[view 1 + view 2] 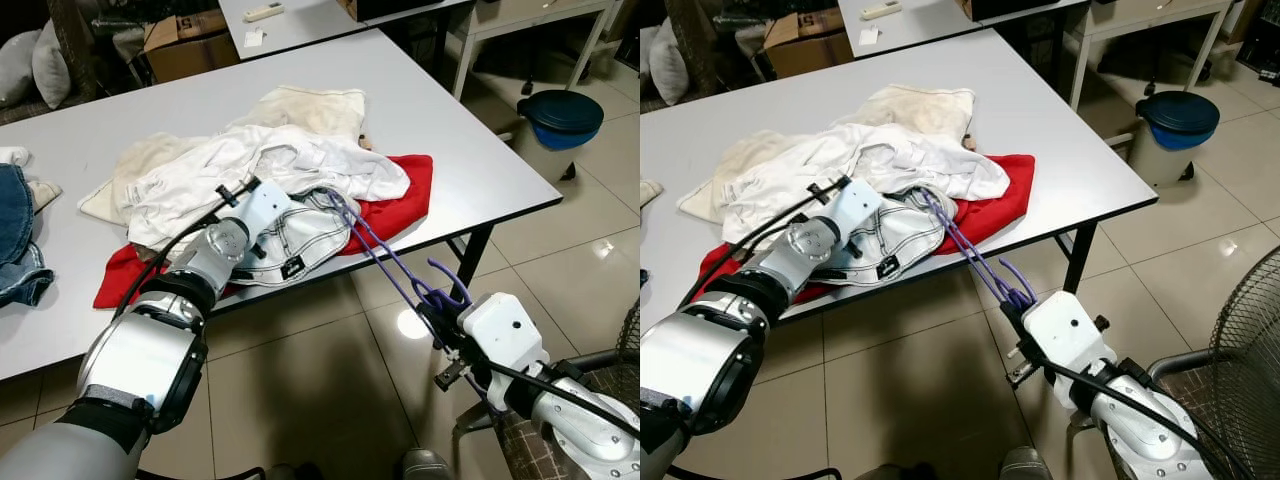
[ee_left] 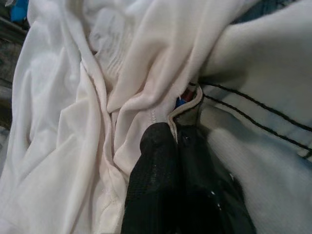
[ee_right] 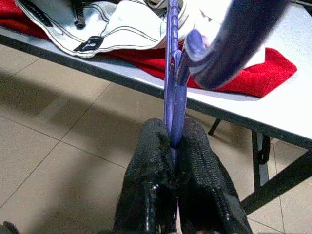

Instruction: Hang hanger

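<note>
pinching purple hanger [image 3: 171, 92], right end effector [image 3: 176, 141]; left end effector [image 2: 178, 139] clamps white garment [image 2: 253, 161] collar, hanger's far end visible at the garment's opening.

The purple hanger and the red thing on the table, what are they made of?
The purple hanger looks like smooth plastic: it is glossy, with rounded moulded edges. The right gripper pinches it. The red thing looks like soft cloth, matte and wrinkled, lying flat under the white clothes; which fabric, I cannot tell.
</note>
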Motion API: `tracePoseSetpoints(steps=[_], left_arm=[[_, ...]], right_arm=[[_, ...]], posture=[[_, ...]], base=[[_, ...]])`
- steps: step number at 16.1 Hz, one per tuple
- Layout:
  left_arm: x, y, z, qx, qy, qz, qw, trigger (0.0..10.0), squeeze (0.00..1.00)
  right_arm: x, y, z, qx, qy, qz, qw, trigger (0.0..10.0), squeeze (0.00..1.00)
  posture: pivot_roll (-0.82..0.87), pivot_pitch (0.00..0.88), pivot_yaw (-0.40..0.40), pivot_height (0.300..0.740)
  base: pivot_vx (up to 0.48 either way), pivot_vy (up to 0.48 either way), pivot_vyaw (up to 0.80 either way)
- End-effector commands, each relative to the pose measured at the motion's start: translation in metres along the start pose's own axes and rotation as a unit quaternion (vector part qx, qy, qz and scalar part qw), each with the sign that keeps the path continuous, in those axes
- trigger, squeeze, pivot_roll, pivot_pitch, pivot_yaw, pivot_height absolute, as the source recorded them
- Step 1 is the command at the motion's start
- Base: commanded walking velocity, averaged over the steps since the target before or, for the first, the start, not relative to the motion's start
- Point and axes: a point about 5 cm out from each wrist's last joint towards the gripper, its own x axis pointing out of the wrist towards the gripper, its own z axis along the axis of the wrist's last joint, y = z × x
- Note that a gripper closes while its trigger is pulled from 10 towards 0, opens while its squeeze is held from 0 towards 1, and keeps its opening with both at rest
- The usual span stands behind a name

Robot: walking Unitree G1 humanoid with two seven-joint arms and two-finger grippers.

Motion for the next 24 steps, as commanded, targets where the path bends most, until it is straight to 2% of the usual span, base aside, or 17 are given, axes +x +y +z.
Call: tracePoseSetpoints(steps=[1,4,6,7,8,12,14,16,18,19,20,22,23,24], left_arm=[[-0.003,0.005,-0.015,-0.029,0.024,0.005,0.999,0.0,0.0],[-0.003,0.028,0.007,-0.129,-0.049,0.026,0.99,0.0,0.0],[-0.005,0.04,0.018,-0.19,-0.097,0.016,0.977,0.0,0.0],[-0.007,0.05,0.029,-0.222,-0.143,-0.002,0.964,0.0,0.0],[-0.008,0.052,0.031,-0.22,-0.151,-0.007,0.964,0.0,0.0],[-0.016,0.078,0.043,-0.234,-0.208,-0.007,0.95,0.0,0.0],[-0.021,0.087,0.049,-0.25,-0.244,-0.014,0.937,0.0,0.0],[-0.021,0.084,0.046,-0.254,-0.244,-0.025,0.936,0.0,0.0],[-0.014,0.048,0.031,-0.208,-0.19,-0.127,0.951,0.0,0.0],[-0.014,0.043,0.029,-0.198,-0.182,-0.144,0.953,0.0,0.0],[-0.013,0.025,0.012,-0.117,-0.131,-0.159,0.972,0.0,0.0],[-0.012,0.018,0.005,-0.088,-0.112,-0.151,0.978,0.0,0.0],[-0.011,0.016,0.002,-0.074,-0.101,-0.139,0.982,2.6,0.0],[-0.011,0.017,0.0,-0.055,-0.094,-0.123,0.986,9.7,0.0]], right_arm=[[0.001,0.002,0.004,0.001,-0.006,0.009,1.0,10.0,0.0],[0.006,-0.001,0.005,0.001,-0.017,-0.008,1.0,10.0,0.0],[0.009,-0.001,0.003,0.004,-0.019,-0.016,1.0,10.0,0.0],[0.012,-0.001,0.002,0.006,-0.022,-0.02,1.0,10.0,0.0],[0.013,-0.001,0.003,0.006,-0.024,-0.021,0.999,10.0,0.0],[0.024,-0.003,0.005,0.006,-0.043,-0.027,0.999,10.0,0.0],[0.028,-0.003,0.005,0.008,-0.049,-0.029,0.998,10.0,0.0],[0.03,-0.002,0.004,0.008,-0.05,-0.028,0.998,10.0,0.0],[0.034,0.003,0.003,0.007,-0.052,-0.011,0.999,10.0,0.0],[0.034,0.004,0.004,0.007,-0.053,-0.008,0.999,10.0,0.0],[0.033,0.005,0.001,0.008,-0.048,-0.006,0.999,10.0,0.0],[0.033,0.007,-0.001,0.008,-0.045,-0.005,0.999,10.0,0.0],[0.033,0.008,-0.001,0.012,-0.047,-0.006,0.999,10.0,0.0],[0.033,0.009,-0.001,0.013,-0.047,-0.006,0.999,10.0,0.0]], posture=[[-0.28,0.124,0.166,0.74],[-0.27,0.074,0.191,0.74],[-0.25,0.049,0.2,0.74],[-0.24,0.037,0.205,0.74],[-0.24,0.029,0.207,0.74],[-0.2,0.0,0.211,0.74],[-0.18,0.0,0.212,0.74],[-0.17,0.0,0.209,0.74],[-0.16,0.0,0.21,0.74],[-0.16,0.0,0.211,0.74],[-0.16,0.003,0.213,0.74],[-0.16,0.012,0.216,0.74],[-0.15,0.016,0.216,0.74],[-0.15,0.018,0.218,0.74]], base=[[0.0,0.0,0.0],[0.0,0.0,0.0],[0.0,0.0,0.0],[0.0,0.0,0.0],[0.0,0.0,0.0],[0.0,0.0,0.0],[0.0,0.0,0.0],[0.0,0.0,0.0],[0.0,0.0,0.0],[0.0,0.0,0.0],[0.0,0.0,0.0],[0.0,0.0,0.0],[0.0,0.0,0.0],[0.0,0.0,0.0]])
